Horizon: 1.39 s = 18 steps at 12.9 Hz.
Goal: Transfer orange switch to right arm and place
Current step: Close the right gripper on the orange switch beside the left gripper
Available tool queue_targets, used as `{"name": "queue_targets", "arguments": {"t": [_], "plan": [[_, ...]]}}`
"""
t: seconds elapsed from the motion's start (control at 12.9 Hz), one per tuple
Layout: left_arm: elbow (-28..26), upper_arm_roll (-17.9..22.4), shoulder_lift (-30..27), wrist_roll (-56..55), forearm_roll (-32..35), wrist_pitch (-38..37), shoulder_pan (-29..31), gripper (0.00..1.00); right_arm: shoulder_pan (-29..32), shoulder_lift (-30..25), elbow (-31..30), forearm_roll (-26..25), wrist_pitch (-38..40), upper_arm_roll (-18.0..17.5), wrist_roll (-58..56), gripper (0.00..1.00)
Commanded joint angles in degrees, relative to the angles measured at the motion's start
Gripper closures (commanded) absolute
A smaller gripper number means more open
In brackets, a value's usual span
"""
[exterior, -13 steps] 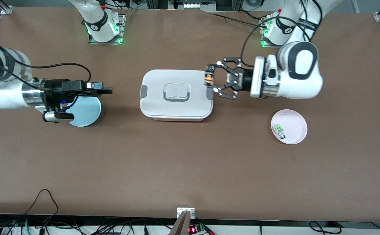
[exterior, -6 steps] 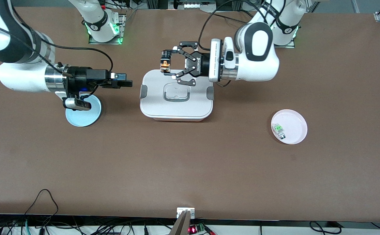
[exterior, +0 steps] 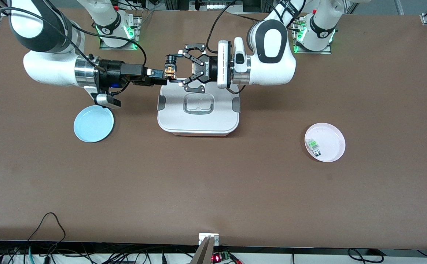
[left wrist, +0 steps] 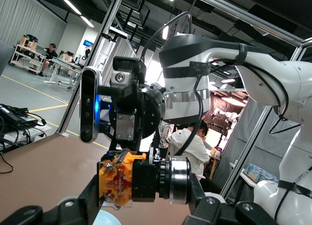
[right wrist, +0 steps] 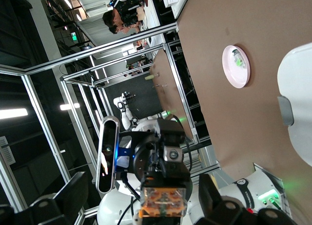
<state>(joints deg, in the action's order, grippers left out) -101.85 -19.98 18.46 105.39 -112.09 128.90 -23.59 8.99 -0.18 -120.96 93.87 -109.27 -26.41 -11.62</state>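
Above brown table [exterior: 213,190], my left gripper [exterior: 173,71] pinches orange switch [exterior: 169,70] endwise so my right gripper [exterior: 162,74], seemingly spread, can take it.

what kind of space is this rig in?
Likely a robotics lab or open workshop: aluminium frame posts around the brown table, people at desks nearby, ceiling strip lights. Left gripper is passing the orange switch to the right gripper.

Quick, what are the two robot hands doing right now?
Left gripper: shut on the orange switch, above the white box's edge.
Right gripper: at the switch; open.
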Motion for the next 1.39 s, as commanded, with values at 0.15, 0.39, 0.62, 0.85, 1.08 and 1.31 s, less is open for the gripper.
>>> {"name": "queue_targets", "arguments": {"t": [0.15, 0.39, 0.62, 0.85, 1.08, 1.31], "plan": [[2.19, 0.11, 1.31, 0.61, -3.31, 1.01, -0.75, 1.0, 0.59, -2.02, -2.88, 3.6, -0.77, -2.15, 0.37, 0.02], [2.19, 0.11, 1.31, 0.61, -3.31, 1.01, -0.75, 1.0, 0.59, -1.93, -2.62, 3.6, 0.02, -2.16, 2.64, 0.17], [2.1, 0.11, 1.31, 0.61, -3.31, 1.01, -0.75, 1.0, 0.59, -1.75, -1.83, 3.6, 0.11, -2.16, 5.2, 0.44], [2.1, 0.11, 1.31, 0.52, -3.4, 1.01, -0.75, 1.0, 0.68, -1.66, -1.56, 3.51, 0.19, -2.07, 6.69, 0.8], [2.1, 0.11, 1.14, 0.52, -3.4, 0.92, -0.66, 1.0, 0.68, -1.66, -1.56, 3.51, 0.19, -2.07, 6.7, 1.0], [2.1, 0.11, 1.05, 0.52, -3.4, 1.01, -0.66, 1.0, 0.68, -1.75, -1.47, 3.51, 0.19, -2.07, 6.61, 1.0]]}}
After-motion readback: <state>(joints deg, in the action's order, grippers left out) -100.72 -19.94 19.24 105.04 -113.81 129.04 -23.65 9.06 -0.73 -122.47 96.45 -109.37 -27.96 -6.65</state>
